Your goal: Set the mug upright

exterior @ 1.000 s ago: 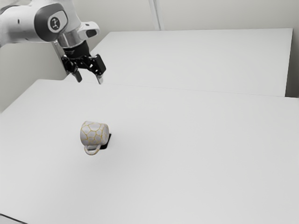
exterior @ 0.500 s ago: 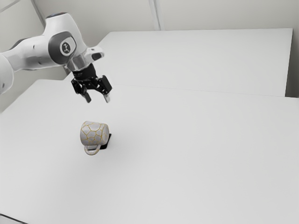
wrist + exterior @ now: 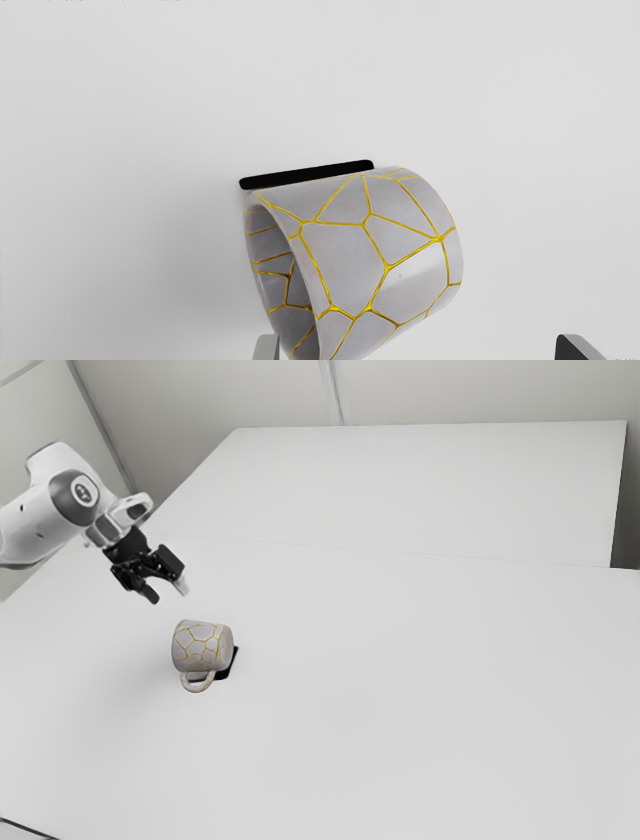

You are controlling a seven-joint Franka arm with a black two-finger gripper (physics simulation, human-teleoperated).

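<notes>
Mug point(image 3: 202, 647) lies on its side on the tabletop point(image 3: 420, 700), left part of the exterior view, just below mid-height; handle point(image 3: 197, 683) points toward the bottom of the frame. Not upright. Flat black object point(image 3: 229, 663) beside it, perhaps partly beneath; contact unclear.

Gripper point(image 3: 167, 593) above the mug, toward upper left of the frame; fingers spread wide, nothing pinched. Wrist view: one fingertip point(image 3: 266, 348) overlaps the mug's open rim, the other point(image 3: 575, 348) stands well off the wall.

Risks, as judged: (1) descent on this line could land the nearer finger on the rim or inside the mouth, shoving the mug; (2) off-centre closing on a round wall could roll it, handle acting as a stop; (3) turning it upright over the black object could leave the base tilted, and release would tip it.
</notes>
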